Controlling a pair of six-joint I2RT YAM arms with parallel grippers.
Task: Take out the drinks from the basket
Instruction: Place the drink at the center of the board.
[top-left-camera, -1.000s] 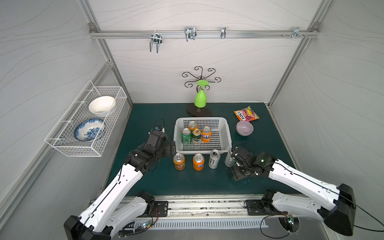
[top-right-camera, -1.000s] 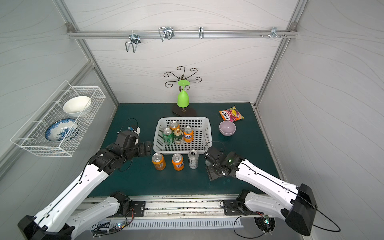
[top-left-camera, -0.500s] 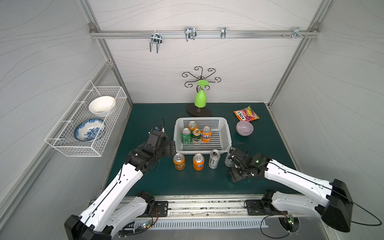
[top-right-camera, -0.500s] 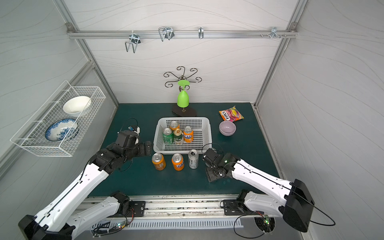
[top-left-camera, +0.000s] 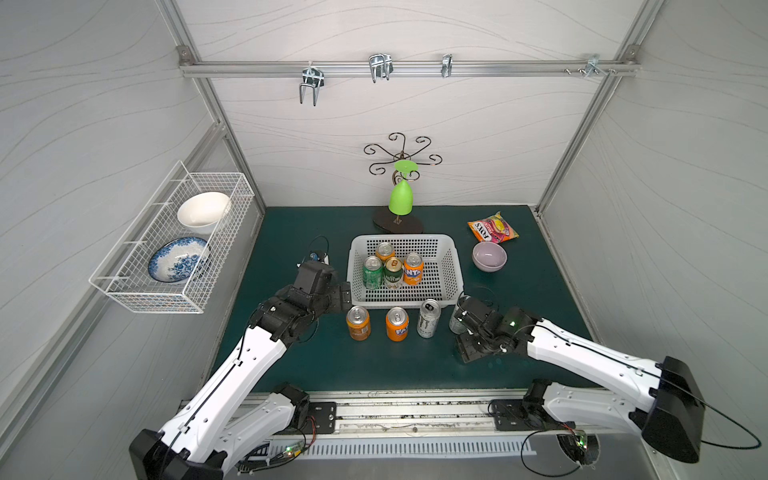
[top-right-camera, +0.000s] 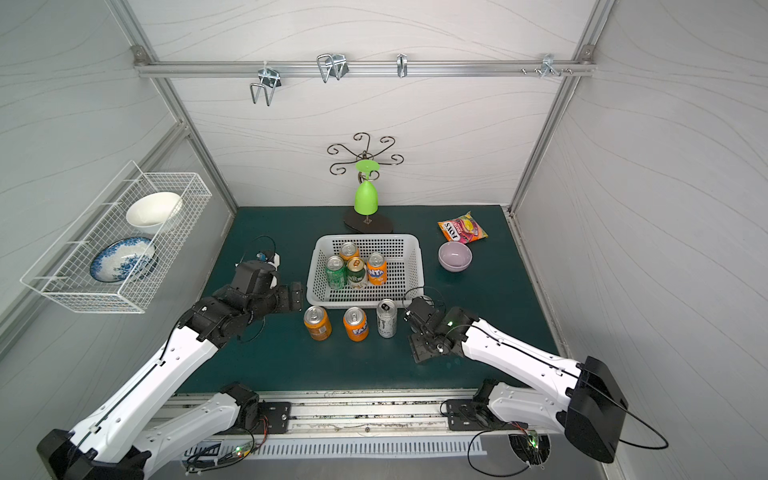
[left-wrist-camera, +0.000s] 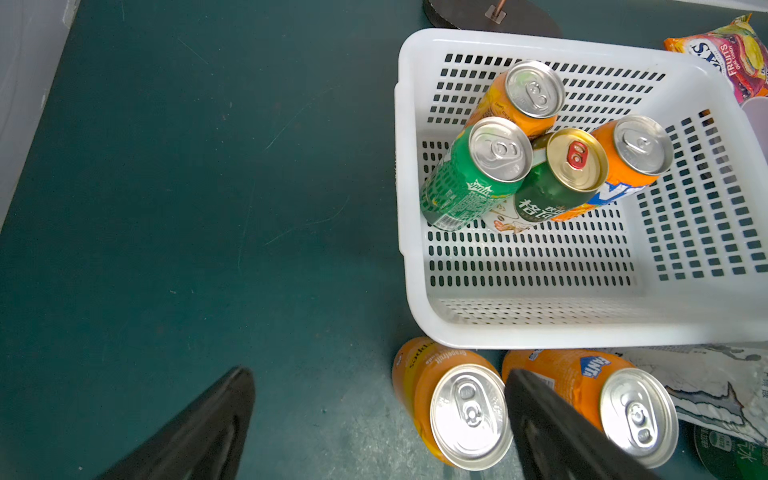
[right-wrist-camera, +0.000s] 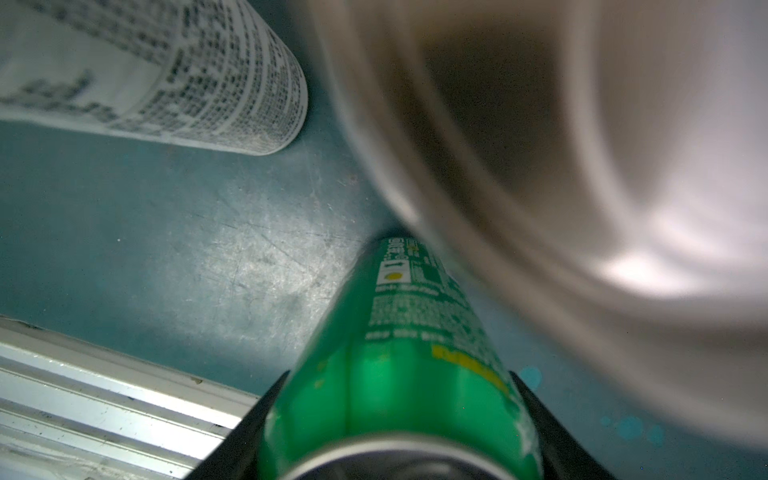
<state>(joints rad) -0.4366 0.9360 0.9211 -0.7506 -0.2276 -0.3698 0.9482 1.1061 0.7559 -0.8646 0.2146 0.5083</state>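
Progress judged a little past halfway. Left hand (top-left-camera: 345, 297) spread wide and empty, just beside the near left corner of the basket (top-left-camera: 351, 270), touching no can. Inside the basket, four drinks left to lift out, bunched together and upright: orange can (top-left-camera: 385, 250) at the back, green can (top-left-camera: 372, 272), gold-topped dark green can (top-left-camera: 392, 272), Fanta can (top-left-camera: 413, 269). Already out on the table (top-left-camera: 291, 361), standing in a row before the basket: orange can (top-left-camera: 358, 323), second Fanta (top-left-camera: 397, 324), silver-white can (top-left-camera: 428, 318), then another silver-white can (top-left-camera: 456, 322) close against the right hand (top-left-camera: 466, 332). Right hand pinching a bright green can (right-wrist-camera: 407, 332), low by that last can; base on the table or just above, cannot tell. Release pending, then four more trips
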